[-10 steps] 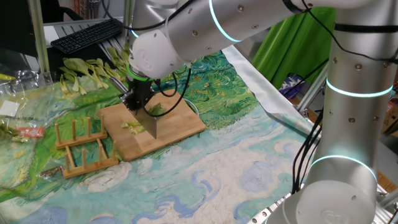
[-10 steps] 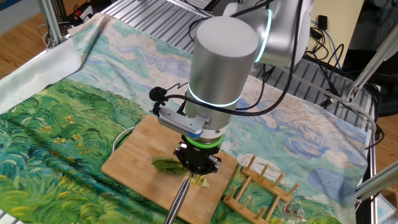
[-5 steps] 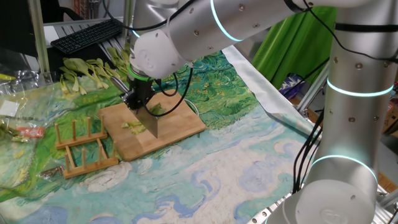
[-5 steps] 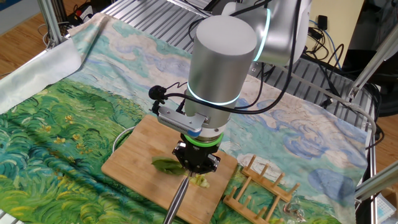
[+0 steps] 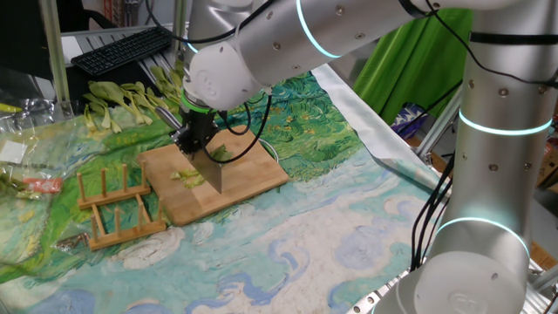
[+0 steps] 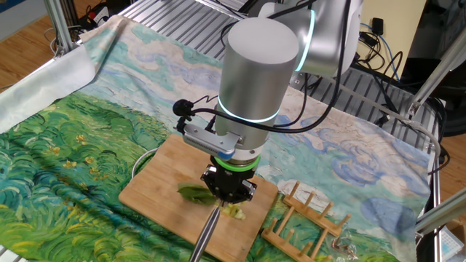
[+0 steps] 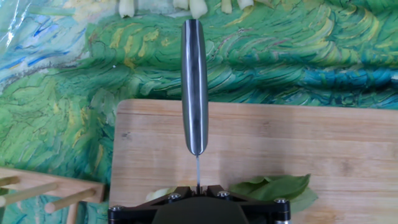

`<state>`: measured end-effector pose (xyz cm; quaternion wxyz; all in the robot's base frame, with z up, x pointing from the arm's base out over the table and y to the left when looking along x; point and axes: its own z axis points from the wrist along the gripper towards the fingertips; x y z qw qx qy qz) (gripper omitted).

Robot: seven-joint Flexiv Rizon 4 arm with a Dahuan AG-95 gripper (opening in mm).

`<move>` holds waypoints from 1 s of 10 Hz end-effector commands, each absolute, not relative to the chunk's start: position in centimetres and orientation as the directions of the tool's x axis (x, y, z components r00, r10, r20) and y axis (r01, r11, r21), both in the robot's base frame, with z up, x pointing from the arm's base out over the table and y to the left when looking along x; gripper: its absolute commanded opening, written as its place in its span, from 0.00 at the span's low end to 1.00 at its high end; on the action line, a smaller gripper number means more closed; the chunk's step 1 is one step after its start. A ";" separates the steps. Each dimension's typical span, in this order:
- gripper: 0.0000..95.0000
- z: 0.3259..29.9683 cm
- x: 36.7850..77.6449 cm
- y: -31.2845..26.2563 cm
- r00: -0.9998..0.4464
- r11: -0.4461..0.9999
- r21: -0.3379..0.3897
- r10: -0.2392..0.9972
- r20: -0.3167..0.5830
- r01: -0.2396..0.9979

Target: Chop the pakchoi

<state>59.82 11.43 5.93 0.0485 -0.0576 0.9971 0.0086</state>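
Note:
My gripper (image 5: 193,138) is shut on a knife, whose grey blade (image 5: 212,174) stands edge-down on the bamboo cutting board (image 5: 253,170). The pakchoi lies across the board under the blade, with its dark green leaf (image 5: 219,153) on one side and pale cut stem pieces (image 5: 186,178) on the other. From the other fixed view, the gripper (image 6: 229,185) hangs over the leaf (image 6: 194,193) and the pieces (image 6: 234,212), and the knife handle (image 6: 208,231) points toward the camera. In the hand view the handle (image 7: 194,87) runs away from the gripper (image 7: 198,190), with the leaf (image 7: 277,186) at its right.
A wooden peg rack (image 5: 113,205) stands beside the board. Several whole pakchoi stalks (image 5: 122,100) lie on the painted cloth behind it. A keyboard (image 5: 122,48) sits at the back and crinkled plastic (image 5: 26,148) at the left. The arm's base column (image 5: 488,174) rises at the right.

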 end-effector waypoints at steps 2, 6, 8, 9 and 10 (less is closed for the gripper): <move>0.00 5.3 60.0 11.3 -0.989 0.993 0.014 -0.114 -0.095 -0.116; 0.00 2.6 60.3 11.3 -0.987 0.994 0.018 -0.108 -0.116 -0.111; 0.00 3.2 60.2 11.3 -0.986 0.994 0.021 -0.104 -0.127 -0.107; 0.00 3.4 60.1 11.2 -0.986 0.994 0.020 -0.106 -0.131 -0.109; 0.00 3.4 60.0 11.2 -0.985 0.994 0.019 -0.106 -0.135 -0.109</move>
